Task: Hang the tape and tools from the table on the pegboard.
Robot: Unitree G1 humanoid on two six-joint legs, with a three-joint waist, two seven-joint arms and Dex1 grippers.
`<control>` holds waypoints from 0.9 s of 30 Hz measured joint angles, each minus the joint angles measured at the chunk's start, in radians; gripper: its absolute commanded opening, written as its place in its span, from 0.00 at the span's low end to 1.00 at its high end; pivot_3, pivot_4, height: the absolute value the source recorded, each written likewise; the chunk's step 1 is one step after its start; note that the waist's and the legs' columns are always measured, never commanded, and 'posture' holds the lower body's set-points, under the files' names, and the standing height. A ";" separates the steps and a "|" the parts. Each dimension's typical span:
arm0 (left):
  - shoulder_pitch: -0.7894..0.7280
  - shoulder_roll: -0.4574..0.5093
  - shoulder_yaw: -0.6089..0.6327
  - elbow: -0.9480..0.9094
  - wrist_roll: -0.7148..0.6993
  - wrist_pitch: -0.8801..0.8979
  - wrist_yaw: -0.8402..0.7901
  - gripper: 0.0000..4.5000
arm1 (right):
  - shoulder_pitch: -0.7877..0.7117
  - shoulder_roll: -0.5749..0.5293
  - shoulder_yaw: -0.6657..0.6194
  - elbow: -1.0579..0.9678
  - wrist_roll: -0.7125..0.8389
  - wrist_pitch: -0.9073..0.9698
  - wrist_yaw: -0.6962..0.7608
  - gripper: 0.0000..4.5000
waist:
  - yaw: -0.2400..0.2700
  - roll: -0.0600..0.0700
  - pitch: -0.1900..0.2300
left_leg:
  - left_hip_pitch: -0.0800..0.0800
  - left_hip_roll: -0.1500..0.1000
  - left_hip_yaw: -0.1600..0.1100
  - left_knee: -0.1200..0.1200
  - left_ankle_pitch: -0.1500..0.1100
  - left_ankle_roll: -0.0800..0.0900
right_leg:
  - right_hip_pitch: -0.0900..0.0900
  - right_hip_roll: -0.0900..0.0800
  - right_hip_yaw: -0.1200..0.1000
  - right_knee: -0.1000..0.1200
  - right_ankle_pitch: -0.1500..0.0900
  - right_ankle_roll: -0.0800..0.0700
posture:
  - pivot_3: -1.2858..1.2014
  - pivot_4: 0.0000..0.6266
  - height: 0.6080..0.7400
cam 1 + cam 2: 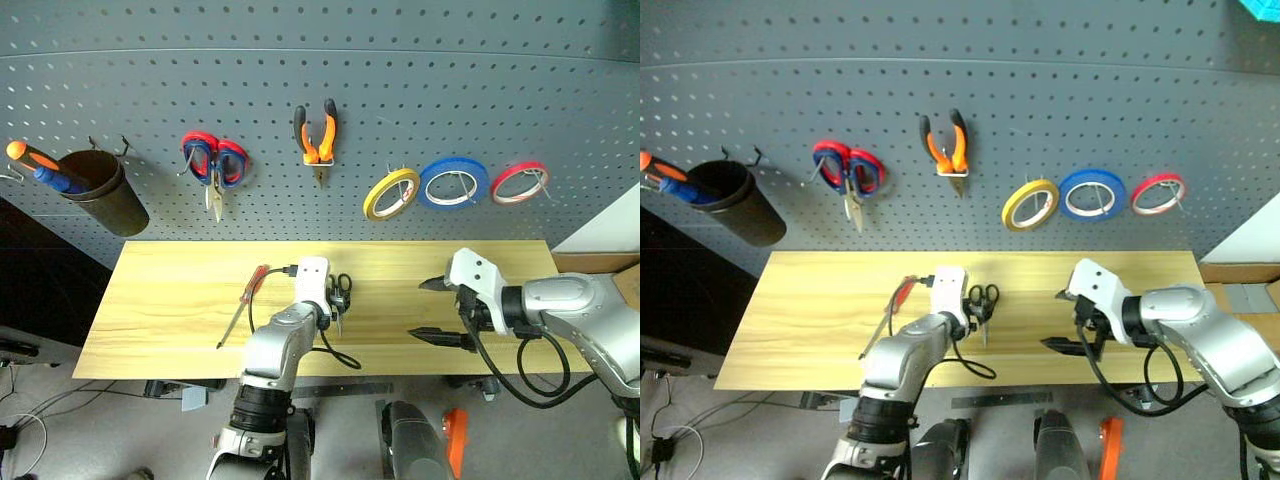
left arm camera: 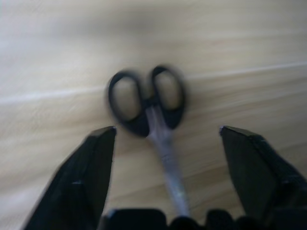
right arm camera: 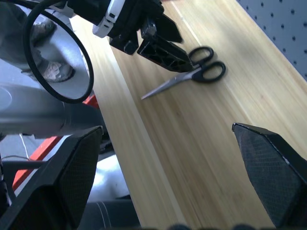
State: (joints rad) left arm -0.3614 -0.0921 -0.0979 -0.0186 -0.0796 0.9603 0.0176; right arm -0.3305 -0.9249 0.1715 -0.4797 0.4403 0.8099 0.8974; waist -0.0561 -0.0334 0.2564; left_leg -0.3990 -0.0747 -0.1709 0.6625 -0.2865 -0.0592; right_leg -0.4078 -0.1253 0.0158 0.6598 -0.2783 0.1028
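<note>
From where I stand, the left arm's white wrist housing covers part of the black-handled scissors (image 1: 341,296) in the head views, so just the loops and a bit of blade peek out beside it. The left wrist view shows what those views hide: the scissors lie flat on the table (image 1: 180,300), loops pointing away, blade running back between the left gripper (image 2: 168,139) fingers, which stand spread on either side without touching it; that picture is blurred. The right wrist view gives the scissors whole, blades closed. The right gripper (image 1: 432,310) hangs over the table's right part, its fingers spread wide and holding nothing. The red-handled screwdriver (image 1: 247,297) lies slantwise on the wood, left of the left arm. On the pegboard (image 1: 450,80), the orange-and-black pliers (image 1: 316,140) hang already, and the yellow tape (image 1: 390,193) sits on a hook beside a blue roll (image 1: 453,182) and a red roll (image 1: 519,182).
</note>
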 measured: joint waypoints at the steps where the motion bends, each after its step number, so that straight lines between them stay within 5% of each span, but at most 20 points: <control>1: -0.008 -0.004 -0.007 0.015 0.016 0.001 0.028 0.80 | 0.002 -0.004 0.000 0.009 -0.004 -0.004 0.004 1.00 | 0.000 0.000 0.000 | 0.000 0.000 0.000 0.000 0.000 0.000 | 0.000 0.000 0.000 0.000 0.000 0.000 | 0.45 0.47 1.00; 23: -0.138 -0.087 0.088 0.291 0.033 -0.079 0.146 0.80 | 0.036 -0.008 -0.004 0.010 -0.018 -0.010 0.015 1.00 | 0.000 0.000 0.006 | 0.001 0.000 0.002 0.001 0.000 0.000 | 0.001 -0.001 0.001 0.000 0.000 0.001 | 0.45 0.48 1.00; 27: -0.149 -0.067 0.107 0.304 0.027 -0.088 0.129 0.59 | 0.036 -0.008 -0.004 0.009 -0.018 -0.009 0.017 1.00 | 0.000 0.000 0.006 | 0.001 0.000 0.002 0.001 0.000 0.000 | 0.001 -0.001 0.001 0.000 0.000 0.001 | 0.45 0.48 1.00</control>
State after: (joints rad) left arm -0.5105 -0.1586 0.0093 0.2855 -0.0531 0.8719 0.1464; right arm -0.2948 -0.9329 0.1678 -0.4704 0.4227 0.8011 0.9140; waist -0.0563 -0.0334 0.2621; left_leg -0.3978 -0.0747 -0.1690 0.6634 -0.2867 -0.0589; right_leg -0.4068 -0.1259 0.0168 0.6602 -0.2778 0.1037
